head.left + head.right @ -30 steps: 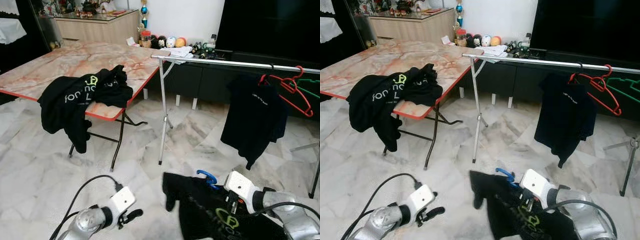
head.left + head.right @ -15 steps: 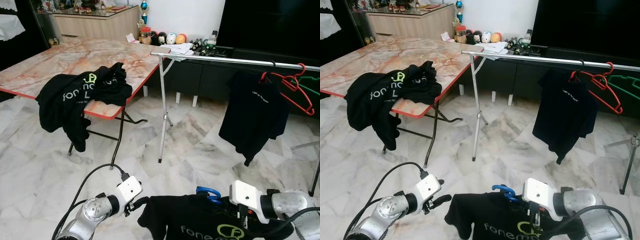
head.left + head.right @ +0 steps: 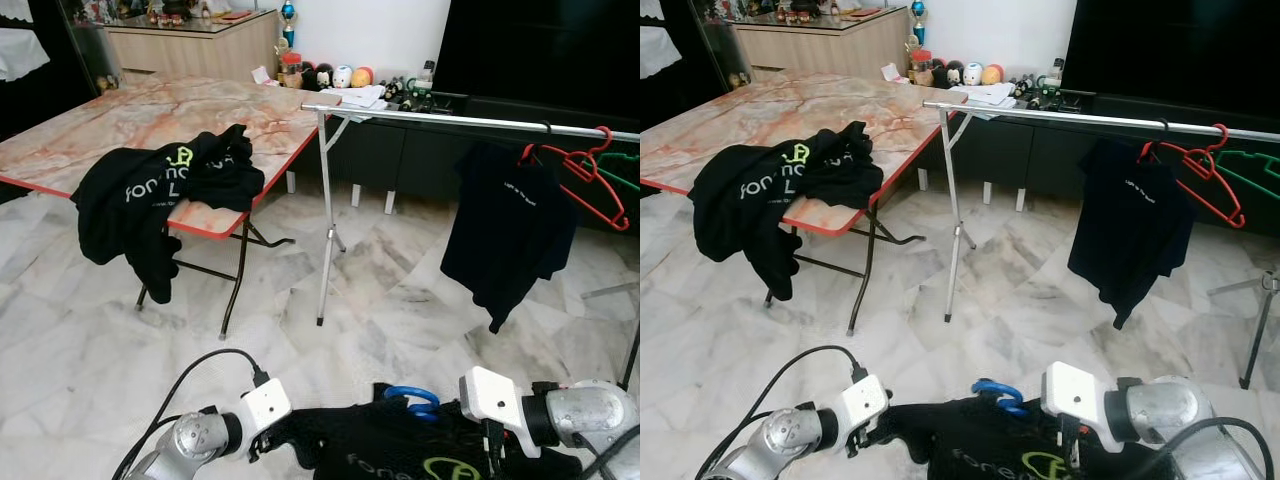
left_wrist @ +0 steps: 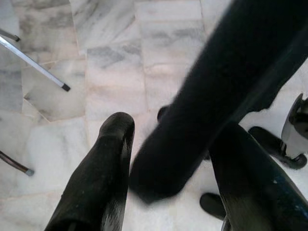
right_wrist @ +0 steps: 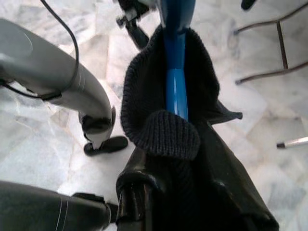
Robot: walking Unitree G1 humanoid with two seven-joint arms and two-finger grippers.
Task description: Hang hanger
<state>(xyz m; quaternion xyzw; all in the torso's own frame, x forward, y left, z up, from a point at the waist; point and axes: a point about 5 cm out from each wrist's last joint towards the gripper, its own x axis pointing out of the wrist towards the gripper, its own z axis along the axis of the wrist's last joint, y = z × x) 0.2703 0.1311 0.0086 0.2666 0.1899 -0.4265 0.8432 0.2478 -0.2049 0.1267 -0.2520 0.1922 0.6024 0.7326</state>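
Black shirt (image 3: 400, 455) on blue hanger (image 3: 410, 400) clamped in right end effector (image 5: 159, 192); left end effector (image 4: 163, 159) apart around sleeve; rack (image 3: 470, 122) beyond.

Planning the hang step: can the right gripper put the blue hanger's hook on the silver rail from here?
Probably not yet. The right gripper holds the blue plastic hanger with the black shirt low, and open marble floor separates it from the silver metal rail, which stands higher.

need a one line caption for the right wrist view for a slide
Right pincer holding a black shirt on a blue hanger above the marble floor.
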